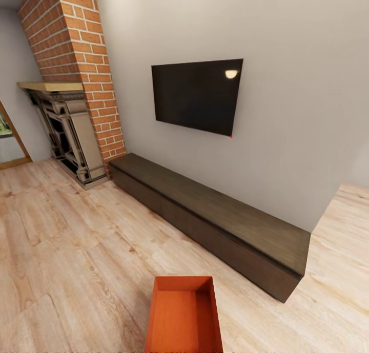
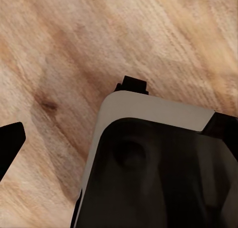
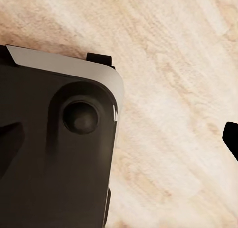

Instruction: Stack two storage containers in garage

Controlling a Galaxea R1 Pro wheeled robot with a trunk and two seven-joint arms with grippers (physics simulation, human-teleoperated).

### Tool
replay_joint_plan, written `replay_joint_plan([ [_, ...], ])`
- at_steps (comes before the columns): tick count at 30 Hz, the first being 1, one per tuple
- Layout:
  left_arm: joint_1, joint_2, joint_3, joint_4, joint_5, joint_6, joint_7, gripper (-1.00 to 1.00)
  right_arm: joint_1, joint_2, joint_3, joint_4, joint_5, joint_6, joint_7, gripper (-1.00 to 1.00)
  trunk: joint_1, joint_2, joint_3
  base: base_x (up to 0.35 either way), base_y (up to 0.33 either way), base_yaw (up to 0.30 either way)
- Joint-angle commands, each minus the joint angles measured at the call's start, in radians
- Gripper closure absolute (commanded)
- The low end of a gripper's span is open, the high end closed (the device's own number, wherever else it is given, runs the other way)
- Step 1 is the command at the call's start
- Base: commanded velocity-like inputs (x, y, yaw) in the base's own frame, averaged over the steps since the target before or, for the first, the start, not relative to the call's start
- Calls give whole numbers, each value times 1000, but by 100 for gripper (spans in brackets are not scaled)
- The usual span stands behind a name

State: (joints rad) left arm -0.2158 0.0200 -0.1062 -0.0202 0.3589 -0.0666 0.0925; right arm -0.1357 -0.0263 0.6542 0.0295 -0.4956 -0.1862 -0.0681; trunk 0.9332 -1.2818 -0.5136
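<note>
Right, we're looking down on pale wood planks [image 1: 66,250], long boards with knots and wavy grain, running across the living room. One bin [image 1: 183,317] sits on those planks at the near edge of the head view: orange-red, rectangular, open on top, with smooth plain walls and a flat bottom. Its near end is cut off by the picture's edge. Just beyond it stands a long low cabinet [image 1: 215,214], dark brown with a matte, faintly grained top, set flush against a smooth light-grey wall [image 1: 297,86]. Above that hangs a flat black TV [image 1: 197,94], glossy, with a small lamp glare near its upper corner. To the left rises a red brick chimney [image 1: 77,50] with pale mortar, over a carved grey fireplace [image 1: 66,132] topped by a wooden mantel. A wood door frame [image 1: 13,138] pokes in at the far left, mostly cut off.

Both wrist views look down past a dark, rounded, grey-rimmed part of the robot onto blurred plank grain. Black slivers sit at their edges, too little to tell whether either gripper is apart or together.
</note>
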Motion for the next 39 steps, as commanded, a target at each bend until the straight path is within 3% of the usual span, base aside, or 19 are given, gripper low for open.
replay_joint_plan([
  [1,0,0,-8,0,8,-2,3,-100,-1,0,8,2,-8,-5,-1,-100,0,-1,-3,0,0,0],
  [39,0,0,-7,0,8,-2,3,-100,-1,2,10,3,-8,-4,-1,-100,0,-1,-64,0,0,0],
])
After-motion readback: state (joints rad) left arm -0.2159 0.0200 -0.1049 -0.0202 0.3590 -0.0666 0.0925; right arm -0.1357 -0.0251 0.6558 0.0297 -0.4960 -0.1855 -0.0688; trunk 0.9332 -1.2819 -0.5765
